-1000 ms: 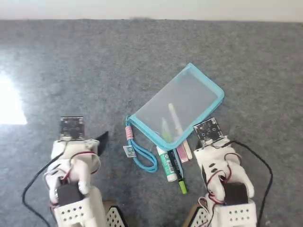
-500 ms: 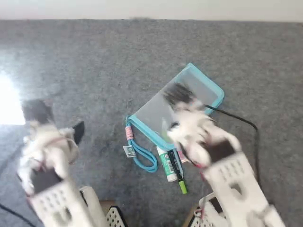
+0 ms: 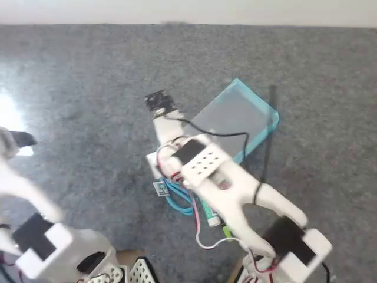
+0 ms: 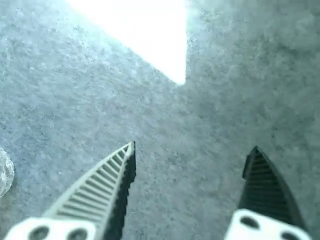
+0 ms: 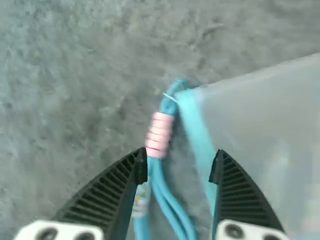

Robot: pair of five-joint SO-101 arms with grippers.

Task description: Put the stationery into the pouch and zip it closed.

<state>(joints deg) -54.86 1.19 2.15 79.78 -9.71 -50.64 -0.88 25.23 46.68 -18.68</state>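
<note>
The clear pouch (image 3: 235,118) with its teal border lies on the grey carpet, and my right arm (image 3: 206,165) stretches across its near-left corner. In the right wrist view my right gripper (image 5: 180,157) is open. Its fingers sit on either side of the teal strap (image 5: 167,200) with its pink bead (image 5: 159,135), and the pouch (image 5: 260,115) lies just beside them. The strap loop (image 3: 177,197) and some stationery, a green-and-white stick (image 3: 211,217), show from under the arm. My left gripper (image 4: 193,147) is open over bare carpet.
The left arm (image 3: 41,236) is at the far left edge of the table. A bright patch of light (image 3: 9,118) lies on the carpet there and also appears ahead of the left gripper as a patch of light (image 4: 140,30). Open carpet stretches beyond the pouch.
My right arm has swung forward and left across the pouch to its strap corner. The left arm has moved out to the far left. The pouch and pens have stayed put.
</note>
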